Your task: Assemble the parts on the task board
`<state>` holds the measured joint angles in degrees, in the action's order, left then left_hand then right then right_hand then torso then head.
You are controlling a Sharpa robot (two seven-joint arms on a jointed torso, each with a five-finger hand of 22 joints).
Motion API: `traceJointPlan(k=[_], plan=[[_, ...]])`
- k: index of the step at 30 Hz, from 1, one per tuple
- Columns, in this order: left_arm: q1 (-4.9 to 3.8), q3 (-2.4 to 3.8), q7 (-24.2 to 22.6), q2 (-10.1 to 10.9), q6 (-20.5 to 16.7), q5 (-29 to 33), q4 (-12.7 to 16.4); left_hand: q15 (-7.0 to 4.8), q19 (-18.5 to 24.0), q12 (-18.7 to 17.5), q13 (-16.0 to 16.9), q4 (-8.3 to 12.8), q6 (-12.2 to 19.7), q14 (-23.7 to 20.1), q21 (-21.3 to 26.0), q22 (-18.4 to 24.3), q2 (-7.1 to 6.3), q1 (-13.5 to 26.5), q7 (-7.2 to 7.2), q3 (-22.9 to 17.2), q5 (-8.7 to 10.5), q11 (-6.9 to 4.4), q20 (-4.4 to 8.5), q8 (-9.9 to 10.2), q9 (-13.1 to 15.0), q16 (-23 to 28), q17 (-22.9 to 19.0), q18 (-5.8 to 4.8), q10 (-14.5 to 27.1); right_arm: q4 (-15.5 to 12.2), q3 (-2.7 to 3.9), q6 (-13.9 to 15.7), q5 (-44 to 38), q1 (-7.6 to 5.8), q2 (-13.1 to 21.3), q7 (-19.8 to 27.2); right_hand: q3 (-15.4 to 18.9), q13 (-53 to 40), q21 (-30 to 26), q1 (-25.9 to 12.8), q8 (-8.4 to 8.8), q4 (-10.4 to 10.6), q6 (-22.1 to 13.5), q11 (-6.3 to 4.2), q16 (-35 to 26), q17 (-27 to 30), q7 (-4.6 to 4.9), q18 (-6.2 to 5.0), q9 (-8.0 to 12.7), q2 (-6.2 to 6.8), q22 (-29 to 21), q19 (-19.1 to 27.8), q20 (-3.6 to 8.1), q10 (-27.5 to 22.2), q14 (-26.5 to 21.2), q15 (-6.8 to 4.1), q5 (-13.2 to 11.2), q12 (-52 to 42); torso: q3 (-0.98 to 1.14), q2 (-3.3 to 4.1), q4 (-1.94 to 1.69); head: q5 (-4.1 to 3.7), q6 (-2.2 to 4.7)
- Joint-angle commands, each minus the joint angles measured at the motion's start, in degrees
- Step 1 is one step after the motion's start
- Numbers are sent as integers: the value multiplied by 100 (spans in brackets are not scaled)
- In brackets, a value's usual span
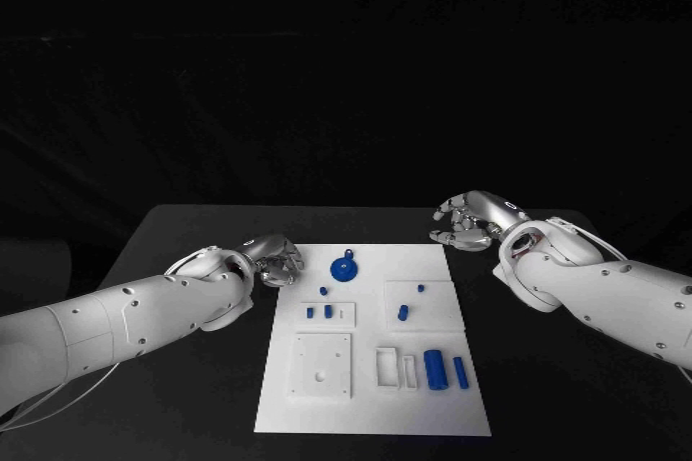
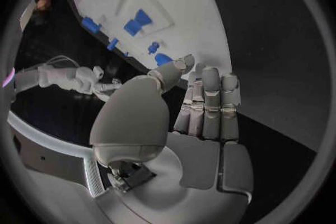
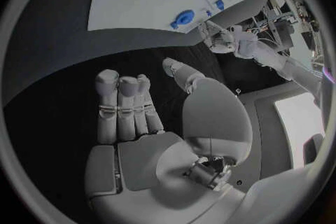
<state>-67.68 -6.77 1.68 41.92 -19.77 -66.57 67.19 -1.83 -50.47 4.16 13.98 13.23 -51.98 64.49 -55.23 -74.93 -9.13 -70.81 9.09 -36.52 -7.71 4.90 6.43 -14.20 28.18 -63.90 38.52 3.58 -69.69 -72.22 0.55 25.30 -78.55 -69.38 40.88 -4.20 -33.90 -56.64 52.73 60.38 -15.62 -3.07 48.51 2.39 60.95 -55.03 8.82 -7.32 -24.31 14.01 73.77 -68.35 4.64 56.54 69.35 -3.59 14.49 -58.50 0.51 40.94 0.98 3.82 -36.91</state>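
Fingers [image 2: 210, 101] apparently empty beside task board [image 1: 433, 401]

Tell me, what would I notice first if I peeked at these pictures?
Probably the white task board glowing in the middle of the black table, with small blue parts dotted over it. One is a round blue part near the board's far edge, and two blue cylinders lie toward the near right corner. On either side a silver robot hand holds nothing: the left robot hand at the board's left edge, the right robot hand past its far right corner.
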Motion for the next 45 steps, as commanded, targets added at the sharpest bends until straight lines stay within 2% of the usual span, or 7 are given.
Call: traceJointPlan(k=[1,3,5,9,18,29,45], plan=[[-114,9,-573,40,-100,2307,-21,25,4,9,5,5,-33,-7,36,-58,6,-29,-8,-36,-39,-5,71,-18,5,11,-5,215,-15,-41,1,-246,320,5,25,544,-36,44,-61,58,28,-9,31,-2,-45,25,7,-717,4,16,-20,61,-24,-66,-50,10,-49,67,0,1,-9,-113,34],[-177,9,-732,68,-87,2789,-1,33,32,8,4,3,-42,-58,62,-47,16,-20,-12,-42,-48,1,63,-31,10,62,-29,207,-14,-62,-1,-349,355,8,45,604,-76,104,-117,111,30,-66,21,10,-82,52,20,-717,4,60,-48,88,-60,-53,-53,-11,-71,108,-4,1,-19,-130,45],[-249,9,-978,125,-78,3228,72,30,160,46,21,-83,-19,-189,204,16,53,175,-6,31,111,-1,33,-54,17,279,-141,164,-84,-102,-7,-492,355,19,67,659,-415,932,-376,307,4,-265,27,119,-306,178,109,-671,-13,55,-148,329,-206,-749,-266,127,-385,1309,-12,-5,-28,-144,61],[-340,9,-1312,252,85,3879,241,64,326,48,24,-131,28,-331,431,122,28,406,1,186,307,8,9,-98,28,657,-335,93,-100,-270,-22,-765,333,52,124,738,-546,2334,-400,285,-63,-551,27,213,-238,225,167,-768,-49,-42,-170,73,-294,-305,-91,200,-440,2658,-18,-10,-24,-149,67],[-460,8,-1733,498,395,5142,643,443,956,-17,-58,-24,136,-855,1299,512,144,808,8,571,348,153,-316,-220,65,2298,-1002,-111,45,-749,-172,-1325,-480,169,280,747,-432,3760,-339,235,-211,-929,132,293,-49,314,132,-768,-92,-191,-152,-478,-145,209,404,239,-259,4152,-17,-26,-20,-178,72],[-461,7,-1832,476,427,5354,809,596,1050,-22,-208,146,210,-837,1546,572,273,929,33,786,357,194,-477,-244,50,2943,-1078,-54,127,-915,-409,-1519,-1559,288,206,536,-187,4164,-297,222,-265,-1151,202,312,57,368,65,-768,-97,-241,-135,-716,-82,454,577,255,-134,4600,-31,-58,0,-128,45],[-460,6,-1888,466,384,5499,873,613,1059,-22,-240,152,236,-821,1587,573,281,953,47,801,338,204,-498,-242,42,3040,-1059,-49,144,-844,-554,-1278,-2006,472,-40,298,-186,4438,-354,306,-226,-1192,142,359,71,466,92,-768,-45,-93,-138,-728,-139,538,581,303,-261,4873,-49,-39,-8,-59,-11]])
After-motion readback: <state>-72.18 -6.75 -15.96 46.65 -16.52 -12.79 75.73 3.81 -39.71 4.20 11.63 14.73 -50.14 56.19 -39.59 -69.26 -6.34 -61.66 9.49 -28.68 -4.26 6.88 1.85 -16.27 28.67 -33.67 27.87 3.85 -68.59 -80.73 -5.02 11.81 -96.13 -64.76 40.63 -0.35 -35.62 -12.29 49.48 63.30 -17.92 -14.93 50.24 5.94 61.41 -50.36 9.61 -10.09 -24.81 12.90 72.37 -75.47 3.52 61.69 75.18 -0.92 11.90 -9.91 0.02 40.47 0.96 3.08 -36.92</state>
